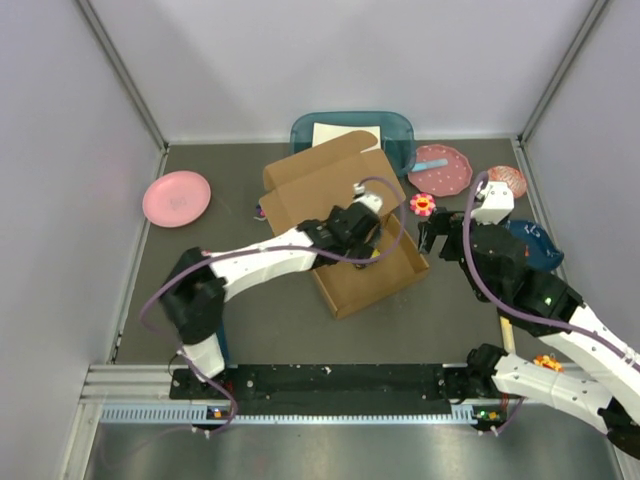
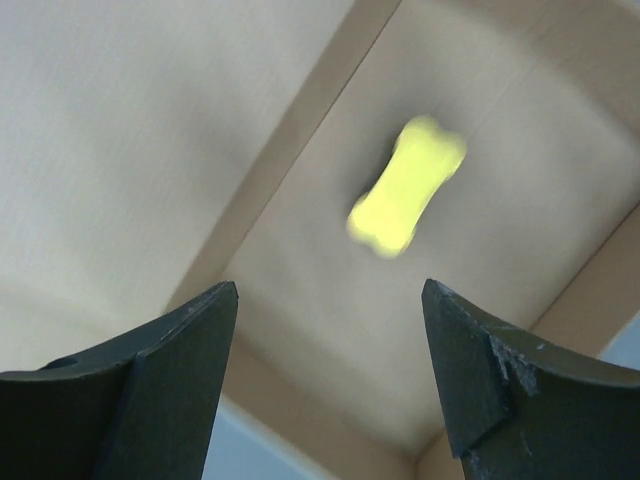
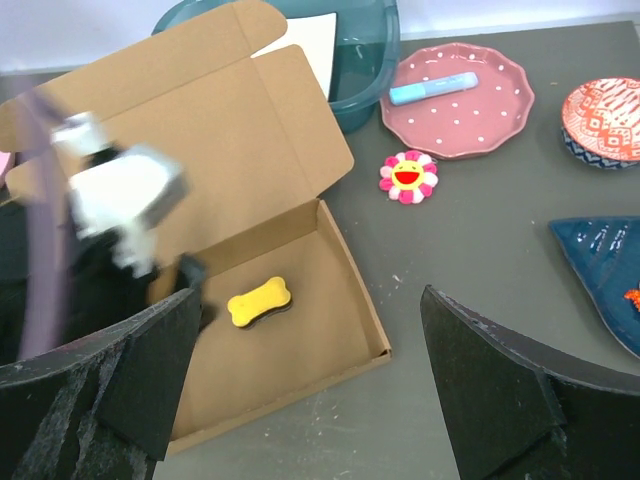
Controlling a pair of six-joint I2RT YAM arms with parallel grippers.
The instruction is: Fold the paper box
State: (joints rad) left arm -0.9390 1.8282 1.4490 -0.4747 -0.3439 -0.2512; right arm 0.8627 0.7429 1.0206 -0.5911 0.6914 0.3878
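The brown paper box [image 1: 370, 275] lies in the middle of the table, its tray formed and its lid [image 1: 320, 185] standing open toward the back. It also shows in the right wrist view [image 3: 300, 330]. A yellow bone-shaped piece [image 3: 260, 300] lies on the tray floor, blurred in the left wrist view [image 2: 405, 187]. My left gripper [image 1: 372, 243] hovers open and empty over the tray, above the bone [image 2: 330, 290]. My right gripper [image 1: 432, 238] is open and empty just right of the box [image 3: 305, 385].
A teal bin [image 1: 395, 135] with a white sheet stands behind the box. A pink dotted plate [image 3: 455, 95] holds a blue marker [image 3: 432, 88]. A flower toy [image 3: 408, 176], a patterned bowl [image 3: 605, 115], a blue plate [image 3: 605, 275] and a pink plate [image 1: 177, 198] lie around.
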